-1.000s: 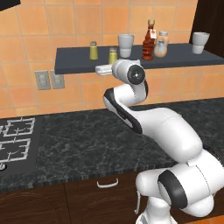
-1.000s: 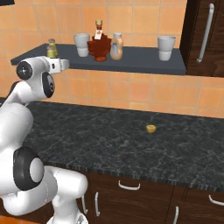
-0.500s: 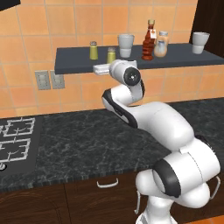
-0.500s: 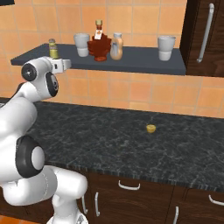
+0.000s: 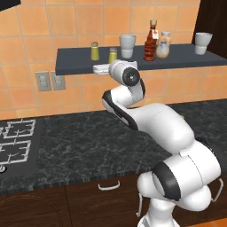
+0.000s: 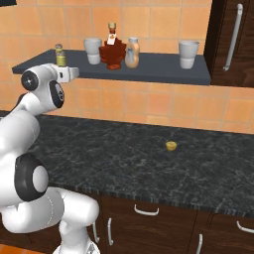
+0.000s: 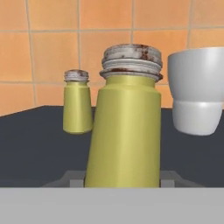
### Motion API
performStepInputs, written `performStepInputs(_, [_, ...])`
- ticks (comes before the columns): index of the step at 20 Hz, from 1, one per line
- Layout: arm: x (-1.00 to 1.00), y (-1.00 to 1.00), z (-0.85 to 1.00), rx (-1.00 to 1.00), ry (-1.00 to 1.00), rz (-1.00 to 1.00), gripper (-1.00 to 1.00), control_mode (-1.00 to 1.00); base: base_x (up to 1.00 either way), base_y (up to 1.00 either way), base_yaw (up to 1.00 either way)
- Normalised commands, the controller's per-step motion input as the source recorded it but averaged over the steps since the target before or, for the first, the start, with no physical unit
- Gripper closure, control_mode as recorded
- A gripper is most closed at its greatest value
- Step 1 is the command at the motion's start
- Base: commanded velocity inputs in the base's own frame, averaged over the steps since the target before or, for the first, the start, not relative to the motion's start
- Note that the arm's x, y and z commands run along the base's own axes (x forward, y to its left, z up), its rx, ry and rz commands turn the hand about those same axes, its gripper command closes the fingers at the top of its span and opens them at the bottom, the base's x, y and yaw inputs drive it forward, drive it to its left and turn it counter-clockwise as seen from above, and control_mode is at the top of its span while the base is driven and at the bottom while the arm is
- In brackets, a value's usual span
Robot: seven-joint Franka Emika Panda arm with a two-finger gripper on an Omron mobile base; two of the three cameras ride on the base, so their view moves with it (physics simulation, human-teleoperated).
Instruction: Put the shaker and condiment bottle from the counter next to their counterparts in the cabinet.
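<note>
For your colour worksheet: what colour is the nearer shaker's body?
Yellow-green shaker, clearest in the hand view.

Your arm has stayed nearly still at the shelf (image 5: pixel 133 62). The end effector (image 5: pixel 101 68) now reaches forward, and the base has turned.

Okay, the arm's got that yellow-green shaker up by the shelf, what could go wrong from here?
1. The gripper, shut on the yellow-green grey-capped shaker, holds it near the dark grey shelf's front edge; released there, it might tip off.
2. The white-grey cup stands close beside the held shaker, so a sideways move may knock it.
3. The twin shaker stands just behind; pushing in too far could bump it.
</note>
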Motion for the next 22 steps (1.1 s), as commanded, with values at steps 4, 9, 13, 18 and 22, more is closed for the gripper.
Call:
performStepInputs(4, [0.02, 0.00, 0.09, 0.00, -0.07, 0.00, 1.00, -1.00, 0.00, 0.00, 0.00])
performStepInputs(9, [0.00, 0.00, 0.21, 0.00, -0.12, 0.00, 1.00, -1.00, 0.00, 0.00, 0.00])
performStepInputs(13, [0.16, 0.00, 0.00, 0.00, 0.00, 0.00, 1.00, -1.00, 0.00, 0.00, 0.00])
performStepInputs(18, [0.47, 0.00, 0.00, 0.00, 0.01, 0.00, 1.00, -1.00, 0.00, 0.00, 0.00])
performStepInputs(22, [0.64, 0.00, 0.00, 0.00, 0.00, 0.00, 1.00, -1.00, 0.00, 0.00, 0.00])
